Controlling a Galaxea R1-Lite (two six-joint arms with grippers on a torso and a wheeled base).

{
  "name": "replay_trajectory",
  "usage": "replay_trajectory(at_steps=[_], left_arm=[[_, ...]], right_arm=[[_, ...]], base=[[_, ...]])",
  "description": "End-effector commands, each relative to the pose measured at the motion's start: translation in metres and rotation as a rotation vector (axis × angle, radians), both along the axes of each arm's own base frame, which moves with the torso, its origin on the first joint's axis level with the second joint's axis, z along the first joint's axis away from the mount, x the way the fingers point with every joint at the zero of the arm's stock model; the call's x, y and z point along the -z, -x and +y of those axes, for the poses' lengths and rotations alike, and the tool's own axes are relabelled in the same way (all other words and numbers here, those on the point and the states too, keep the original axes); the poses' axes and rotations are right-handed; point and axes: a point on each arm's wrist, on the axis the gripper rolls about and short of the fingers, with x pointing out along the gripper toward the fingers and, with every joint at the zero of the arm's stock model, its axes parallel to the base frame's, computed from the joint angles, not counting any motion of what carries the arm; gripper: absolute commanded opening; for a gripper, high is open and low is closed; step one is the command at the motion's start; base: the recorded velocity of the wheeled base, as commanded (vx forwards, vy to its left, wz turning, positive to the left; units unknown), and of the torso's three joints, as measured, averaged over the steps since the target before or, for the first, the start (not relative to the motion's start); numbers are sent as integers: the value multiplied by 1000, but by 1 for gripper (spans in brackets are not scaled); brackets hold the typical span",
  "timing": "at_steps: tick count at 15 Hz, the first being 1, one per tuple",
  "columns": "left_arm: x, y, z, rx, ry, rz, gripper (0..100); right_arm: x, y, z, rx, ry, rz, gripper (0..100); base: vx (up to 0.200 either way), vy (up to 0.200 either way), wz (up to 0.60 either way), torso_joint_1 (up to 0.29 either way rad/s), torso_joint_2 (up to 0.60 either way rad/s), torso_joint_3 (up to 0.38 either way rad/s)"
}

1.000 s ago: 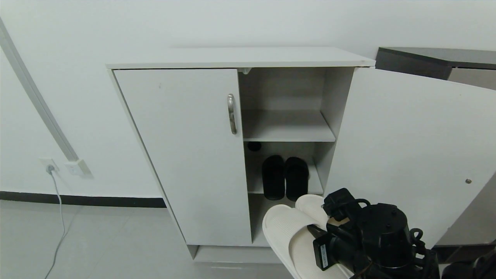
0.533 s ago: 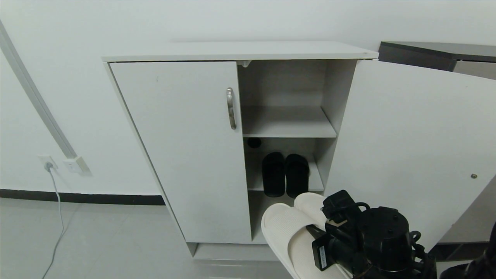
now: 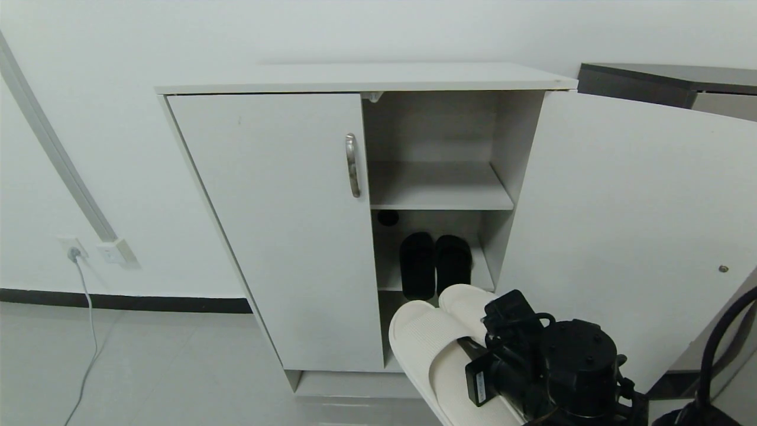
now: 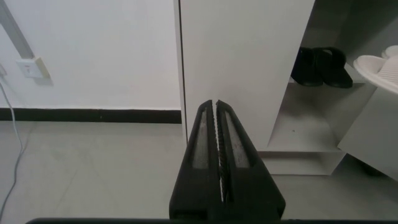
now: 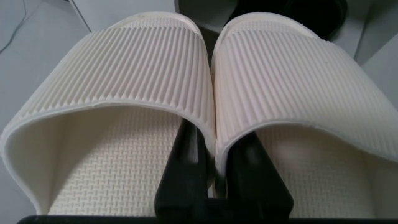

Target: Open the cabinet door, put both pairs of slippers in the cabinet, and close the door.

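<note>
Pinching the white slippers by their inner edges, the right pincer holds them at the open cabinet's near side, nearer than the black slippers on its shelf; the left pincer is pressed together.

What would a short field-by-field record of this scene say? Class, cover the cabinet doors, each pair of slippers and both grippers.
cabinet: white, against the wall
left door: shut
right door: swung open
black slippers: side by side on the lower shelf
white slippers: held together just outside the open compartment, toes toward it
right gripper: shut on the white slippers' inner walls
left gripper: shut, empty, facing the cabinet
</note>
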Motion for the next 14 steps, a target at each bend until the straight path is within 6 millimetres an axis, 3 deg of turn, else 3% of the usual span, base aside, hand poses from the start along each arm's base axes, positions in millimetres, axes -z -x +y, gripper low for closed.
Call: replay_trajectory(at_steps=[1, 3, 6, 12, 14], left_arm=[[0, 0, 0, 0, 0, 1, 0], [0, 0, 0, 0, 0, 1, 0], [0, 0, 0, 0, 0, 1, 0], [0, 0, 0, 0, 0, 1, 0], [0, 0, 0, 0, 0, 1, 0]], right_arm=[[13, 0, 1, -7, 32, 20, 0], [17, 0, 3, -10, 27, 16, 0], [21, 0, 8, -39, 5, 0, 0], [31, -14, 55, 251, 109, -87, 0], [25, -19, 64, 259, 74, -105, 0]], base=[[0, 0, 0, 0, 0, 0], [0, 0, -600, 0, 5, 5], [0, 0, 0, 0, 0, 0], [0, 0, 0, 0, 0, 0], [0, 0, 0, 0, 0, 0]])
